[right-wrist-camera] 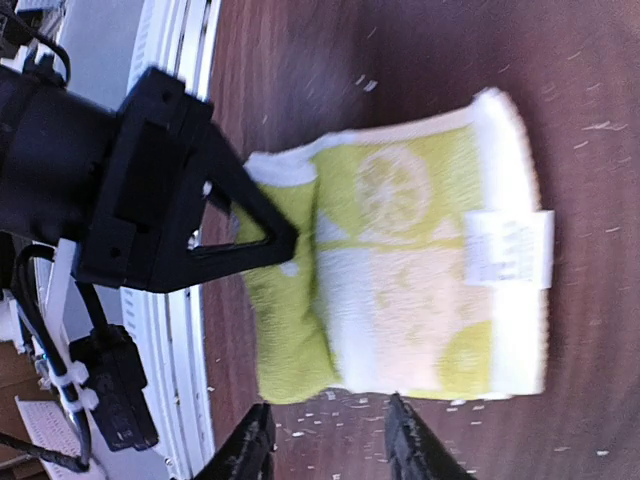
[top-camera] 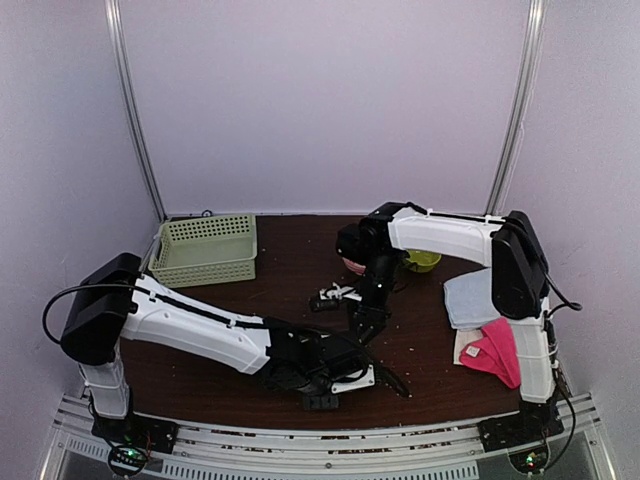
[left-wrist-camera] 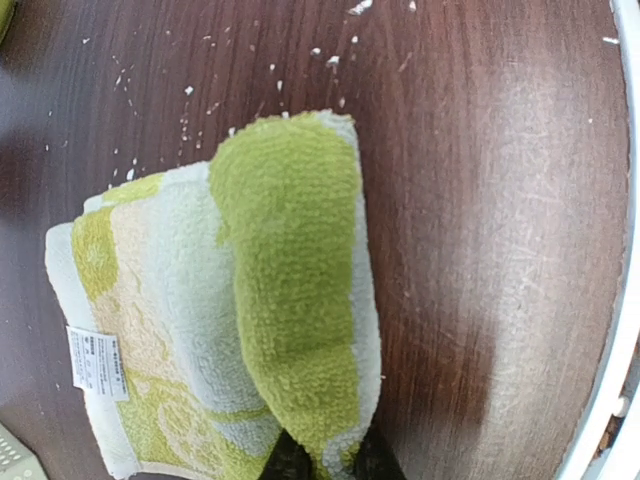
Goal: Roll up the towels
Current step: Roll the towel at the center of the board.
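The left arm (top-camera: 200,325) and right arm (top-camera: 445,235) are wearing smooth white shells between bulky black joint housings. A thin black cable (top-camera: 46,312) is looping beside the left shoulder. The black bases (top-camera: 135,432) are showing small green lights (top-camera: 127,459). The left gripper (right-wrist-camera: 285,240) is showing open-framed triangular black fingers, and the right gripper (right-wrist-camera: 330,445) is showing dark, glossy tips.

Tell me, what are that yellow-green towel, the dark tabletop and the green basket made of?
The yellow-green towel looks like cotton terry: fuzzy looped pile, soft fold, sewn label. The tabletop seems wood or wood-grain laminate, dark brown, slightly glossy, with streaky grain and scratches. The basket appears moulded plastic, matt pale green, with regular slotted walls.
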Controlling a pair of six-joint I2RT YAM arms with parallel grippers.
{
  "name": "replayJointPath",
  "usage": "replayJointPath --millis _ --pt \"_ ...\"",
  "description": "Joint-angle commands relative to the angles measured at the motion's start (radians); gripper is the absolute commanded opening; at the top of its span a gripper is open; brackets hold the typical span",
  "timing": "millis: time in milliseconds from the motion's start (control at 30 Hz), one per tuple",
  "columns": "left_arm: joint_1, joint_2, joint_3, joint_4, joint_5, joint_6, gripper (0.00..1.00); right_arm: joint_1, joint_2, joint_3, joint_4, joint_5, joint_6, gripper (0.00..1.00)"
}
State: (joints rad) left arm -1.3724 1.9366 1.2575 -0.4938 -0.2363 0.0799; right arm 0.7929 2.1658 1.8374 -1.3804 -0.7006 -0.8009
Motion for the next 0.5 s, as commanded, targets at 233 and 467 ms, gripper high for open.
replayJointPath --millis 233,467 --pt "0.168 -0.068 -0.043 0.098 0.442 -0.051 0.00 -0.109 0.045 0.077 0.127 0.009 0.178 0.31" --pt "0.278 0.023 -0.003 0.047 0.731 -0.065 0.00 -0.345 -0.262 0.243 0.227 -0.032 0.293 0.34"
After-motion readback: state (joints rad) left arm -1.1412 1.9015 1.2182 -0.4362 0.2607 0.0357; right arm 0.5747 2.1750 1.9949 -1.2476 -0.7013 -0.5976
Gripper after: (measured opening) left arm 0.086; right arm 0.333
